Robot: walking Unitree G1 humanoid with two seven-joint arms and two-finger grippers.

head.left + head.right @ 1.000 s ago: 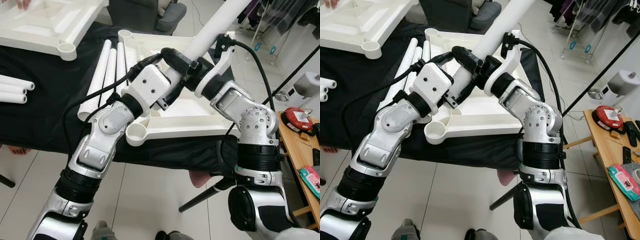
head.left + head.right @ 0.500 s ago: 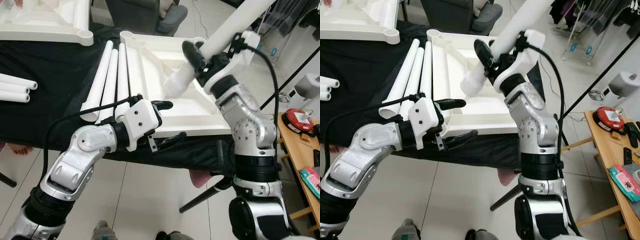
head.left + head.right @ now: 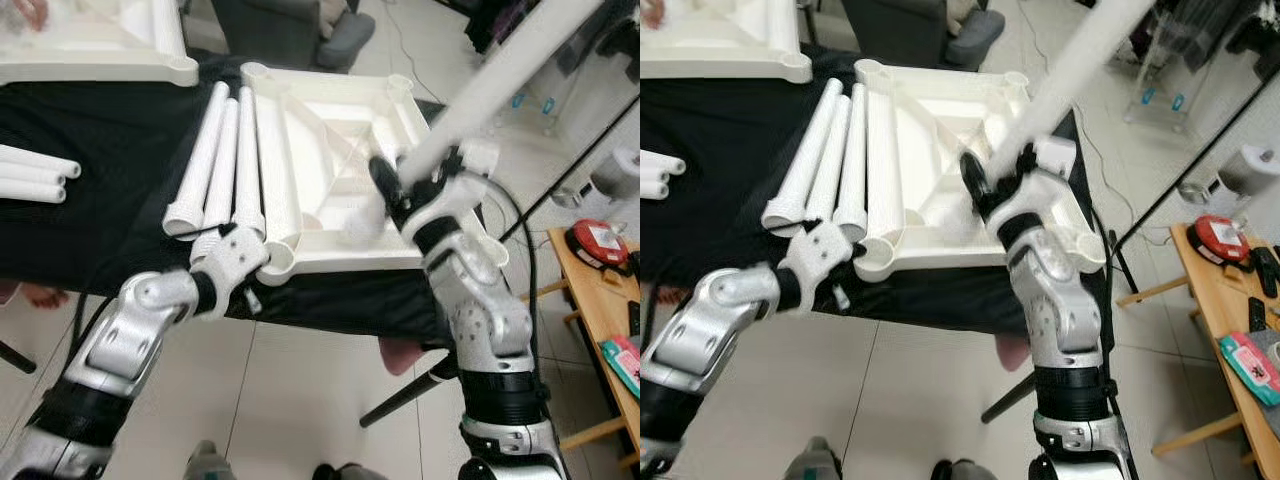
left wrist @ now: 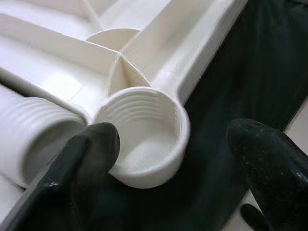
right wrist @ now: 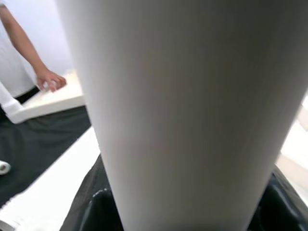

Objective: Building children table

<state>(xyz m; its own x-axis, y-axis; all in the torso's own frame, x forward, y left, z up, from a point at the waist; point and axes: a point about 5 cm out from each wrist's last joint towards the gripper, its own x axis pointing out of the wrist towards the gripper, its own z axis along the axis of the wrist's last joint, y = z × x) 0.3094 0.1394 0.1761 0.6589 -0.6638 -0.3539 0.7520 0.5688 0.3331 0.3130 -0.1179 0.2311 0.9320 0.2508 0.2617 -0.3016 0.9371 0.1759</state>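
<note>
White leg (image 3: 500,85) in right gripper (image 3: 395,195)

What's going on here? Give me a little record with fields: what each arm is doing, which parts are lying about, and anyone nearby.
Setting: black cloth-covered table
Main part: white tabletop, lying underside up
Left gripper: fingers open on either side of the near corner socket
Right gripper: shut on a long white leg tube, held slanted above the tabletop
Spare legs: three white tubes lying side by side, just left of the tabletop
More tubes: at the cloth's left edge
Second tabletop: far left
Person: a hand resting on that second tabletop
</note>
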